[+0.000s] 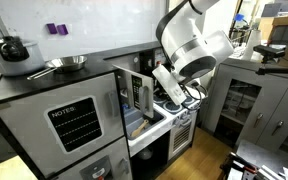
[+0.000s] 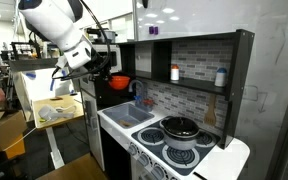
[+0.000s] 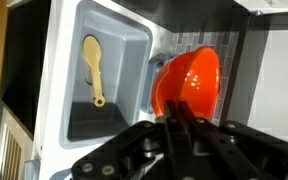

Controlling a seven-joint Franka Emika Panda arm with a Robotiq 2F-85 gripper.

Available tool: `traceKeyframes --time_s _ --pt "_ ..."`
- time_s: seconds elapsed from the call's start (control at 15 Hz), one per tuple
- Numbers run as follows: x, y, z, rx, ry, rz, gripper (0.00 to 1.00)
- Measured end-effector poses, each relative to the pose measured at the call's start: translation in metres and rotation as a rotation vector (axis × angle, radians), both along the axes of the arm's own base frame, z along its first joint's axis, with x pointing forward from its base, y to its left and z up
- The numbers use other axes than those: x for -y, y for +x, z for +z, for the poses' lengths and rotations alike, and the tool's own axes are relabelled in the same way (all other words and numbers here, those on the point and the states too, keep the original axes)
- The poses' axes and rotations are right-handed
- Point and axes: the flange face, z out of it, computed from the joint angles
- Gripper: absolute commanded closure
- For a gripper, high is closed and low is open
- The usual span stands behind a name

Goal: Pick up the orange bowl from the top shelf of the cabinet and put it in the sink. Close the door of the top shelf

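The orange bowl (image 3: pixel 189 78) hangs from my gripper (image 3: pixel 179 112), whose two dark fingers are pinched together on its rim. In the wrist view it sits just beside the grey sink basin (image 3: pixel 119 45), which holds a wooden spoon (image 3: pixel 92 70). In an exterior view the bowl (image 2: pixel 119 82) is in the air above the far end of the sink (image 2: pixel 127 116), outside the top shelf (image 2: pixel 189 55) of the play kitchen. The gripper (image 2: pixel 106 76) is just left of it. The shelf's door (image 2: pixel 141 18) stands open above.
A black pot (image 2: pixel 181 128) sits on the stove next to the sink. Two white bottles (image 2: pixel 220 77) stand on the shelf. In an exterior view a pot (image 1: pixel 12 47) and a pan (image 1: pixel 64 64) rest on a dark counter.
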Motion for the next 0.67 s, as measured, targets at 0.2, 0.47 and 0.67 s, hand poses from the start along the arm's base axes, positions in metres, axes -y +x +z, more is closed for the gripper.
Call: traceKeyframes --time_s 0.2,0.47,0.67 --pt "0.002 -0.005 -0.006 -0.015 -0.008 0.004 0.98" --pt "0.01 -0.018 -0.023 -0.058 -0.049 0.032 0.98" --pt "0.022 -0.027 -0.034 -0.092 -0.108 0.076 0.98"
